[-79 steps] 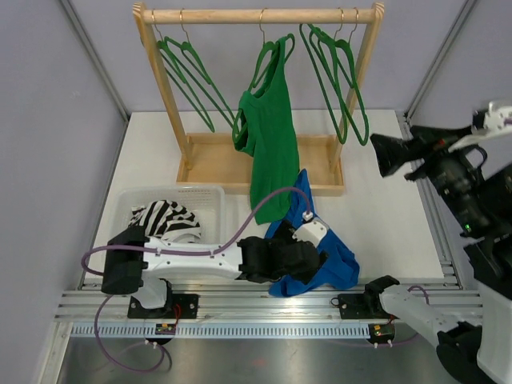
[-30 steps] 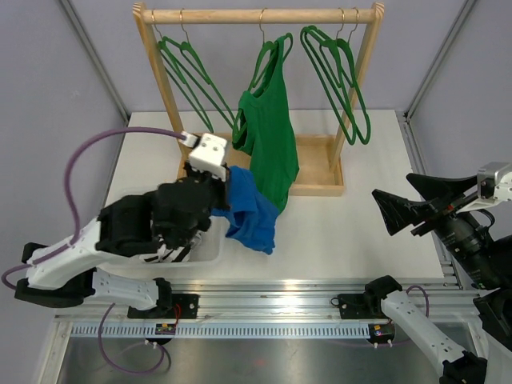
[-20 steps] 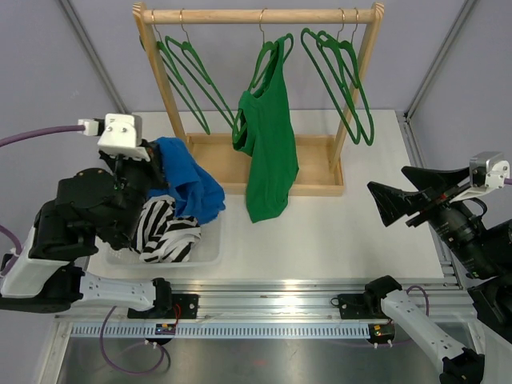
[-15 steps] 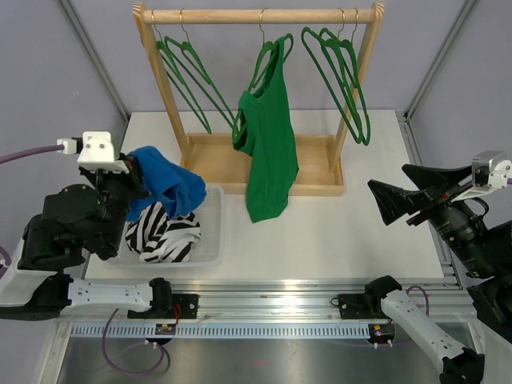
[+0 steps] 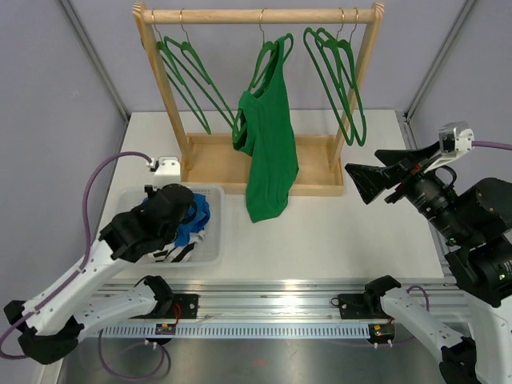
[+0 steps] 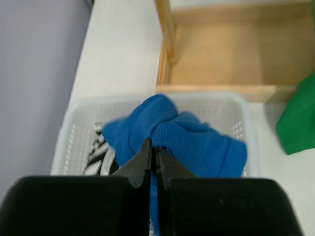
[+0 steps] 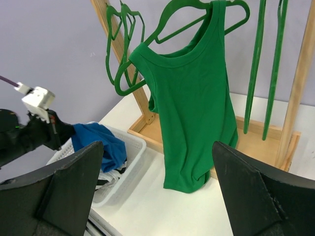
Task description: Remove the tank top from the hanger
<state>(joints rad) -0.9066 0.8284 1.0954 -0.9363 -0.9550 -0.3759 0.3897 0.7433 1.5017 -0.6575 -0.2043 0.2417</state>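
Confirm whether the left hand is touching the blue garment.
Touching. The left wrist view shows the left hand shut on a fold of the blue garment over the basket.

Top view looks down from behind; both wrist views share the basket [image 6: 206,97] [image 7: 129,168], left closely, right from afar.

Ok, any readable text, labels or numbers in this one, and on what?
None readable. The green tank top, blue garment, white basket and wooden rack carry no print.
The small boards at the arm bases are too small to read.
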